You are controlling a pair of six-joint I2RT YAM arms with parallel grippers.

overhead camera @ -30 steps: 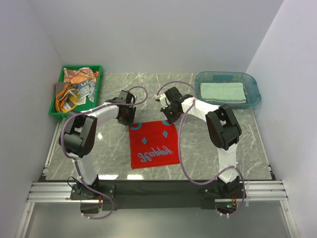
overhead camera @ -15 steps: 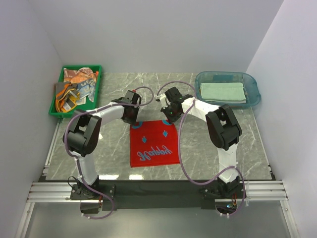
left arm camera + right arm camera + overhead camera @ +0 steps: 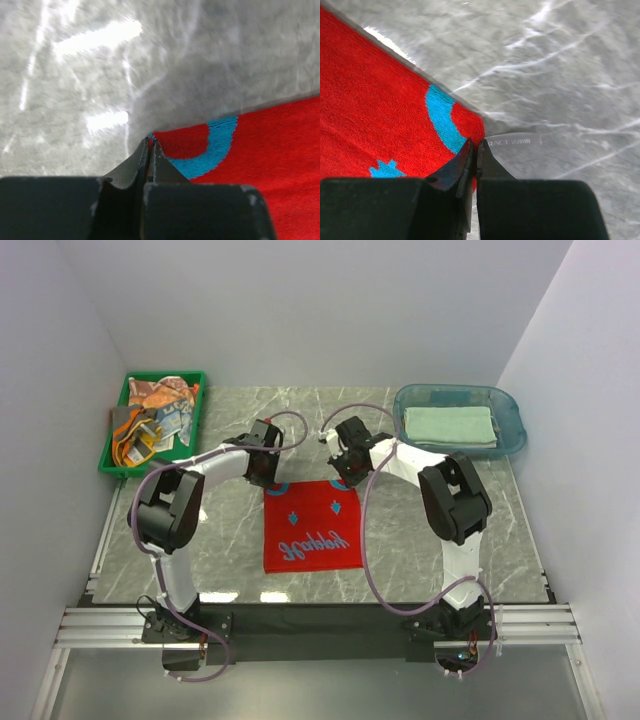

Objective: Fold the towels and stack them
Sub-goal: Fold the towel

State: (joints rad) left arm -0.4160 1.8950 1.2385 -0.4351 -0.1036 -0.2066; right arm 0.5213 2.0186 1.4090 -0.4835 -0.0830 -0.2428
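Observation:
A red towel (image 3: pixel 312 528) with blue lettering lies spread flat on the marble table, with its far edge raised slightly. My left gripper (image 3: pixel 268 477) is shut on its far left corner; in the left wrist view the jaws (image 3: pixel 150 142) pinch the red towel (image 3: pixel 260 165). My right gripper (image 3: pixel 343 478) is shut on the far right corner; in the right wrist view the jaws (image 3: pixel 474 145) pinch the red towel (image 3: pixel 375 115) beside a translucent label (image 3: pixel 515 142). Several crumpled towels (image 3: pixel 155 410) lie in the green tray. A folded pale green towel (image 3: pixel 450 424) lies in the blue tub.
The green tray (image 3: pixel 112 462) stands at the back left of the table. The clear blue tub (image 3: pixel 512 430) stands at the back right. Grey walls close in the left, back and right sides. A metal rail runs along the near edge.
My left gripper has moved right and closed on the towel's far left corner. The towel has straightened and its near edge has slid a little toward the back.

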